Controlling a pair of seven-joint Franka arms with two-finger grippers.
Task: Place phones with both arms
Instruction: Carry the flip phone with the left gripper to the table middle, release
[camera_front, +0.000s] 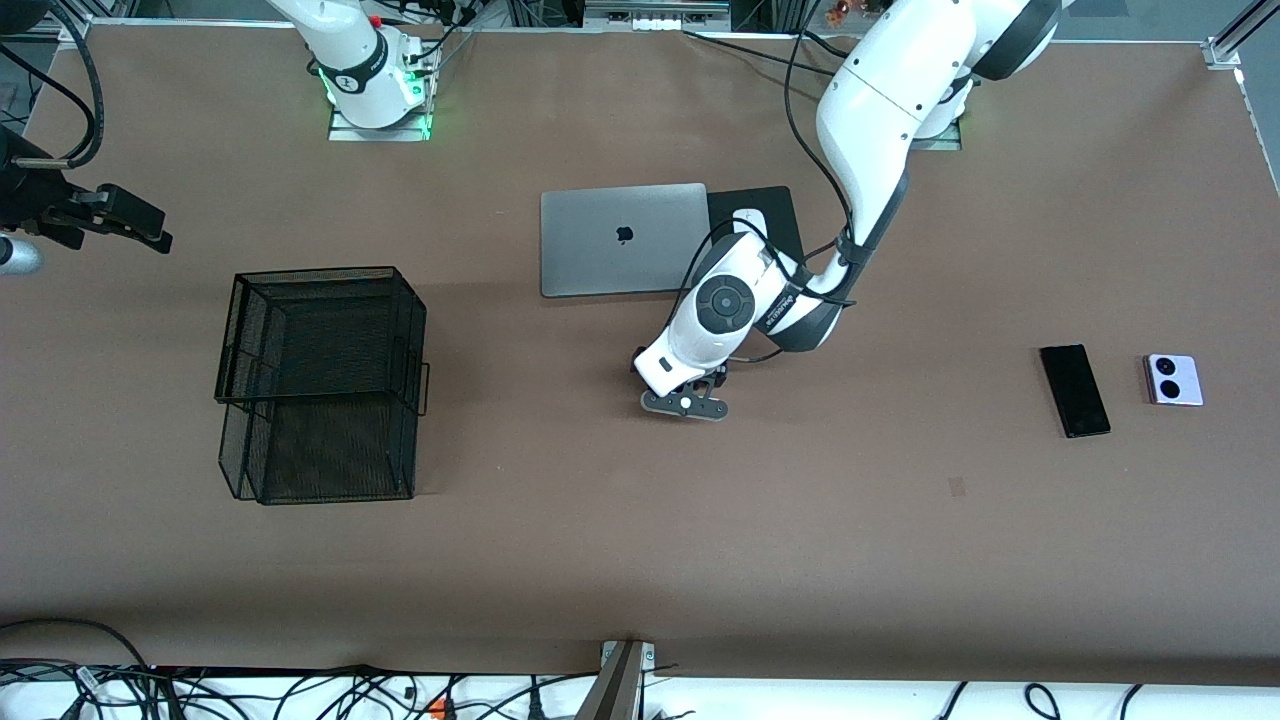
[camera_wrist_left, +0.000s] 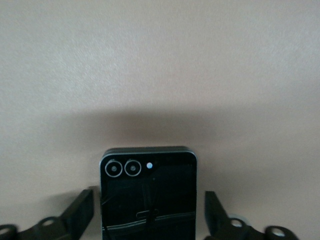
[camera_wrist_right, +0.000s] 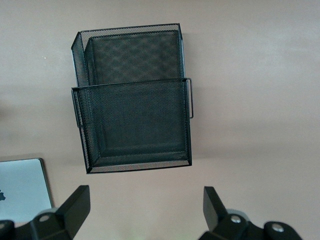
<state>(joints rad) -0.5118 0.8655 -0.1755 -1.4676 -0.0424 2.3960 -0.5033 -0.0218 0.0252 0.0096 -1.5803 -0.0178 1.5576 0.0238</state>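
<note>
Phones lie in three spots on the brown table (camera_front: 640, 560), and I place them all by the grey laptop (camera_front: 622, 239) near its middle. The squarish black folded phone (camera_wrist_left: 148, 192) sits flat on the table nearer the front camera than the laptop, directly under the left hand (camera_front: 684, 398). In the left wrist view that hand's fingers (camera_wrist_left: 80, 212) stand spread on either side of the phone with a gap on both sides, so it is released, not gripped. In the front view the arm hides the phone entirely.

Well off from the laptop toward the left arm's end of the table lie the long slim black phone (camera_front: 1075, 390) and, just beside it and still closer to that end, the lilac-white phone (camera_front: 1173, 379) with its two round lenses up.

Toward the right arm's end from the laptop stands a black wire mesh basket (camera_front: 320, 385) in two tiers. The right hand (camera_wrist_right: 145, 210) waits up in the air with its fingers wide apart, holding nothing; it seems to hang over or near the basket, though I can't place it surely.

A black pad (camera_front: 770, 215) shows past the laptop's edge, partly covered by the left arm.
</note>
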